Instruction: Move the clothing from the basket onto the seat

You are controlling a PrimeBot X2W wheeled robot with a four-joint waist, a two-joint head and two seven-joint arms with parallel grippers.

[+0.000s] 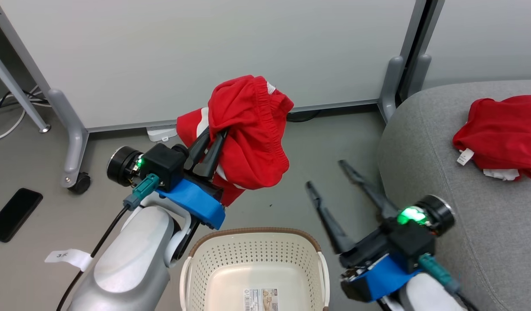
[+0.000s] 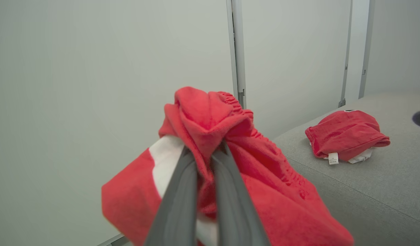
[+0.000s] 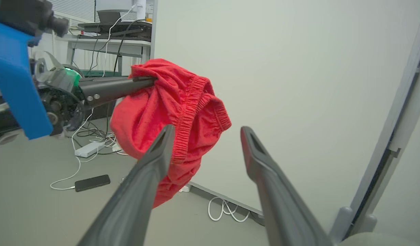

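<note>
Left gripper (image 2: 205,148) clamped on red shorts (image 2: 210,112); right gripper (image 1: 325,174) wide, empty. Best release: well over sofa (image 1: 421,151), past rounded edge.

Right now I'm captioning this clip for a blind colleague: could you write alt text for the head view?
The left gripper is shut on a bright red fabric garment, lifted clear of a cream-white perforated plastic basket. The right gripper hangs open beside a light-grey upholstered sofa, where a second red garment lies.
</note>
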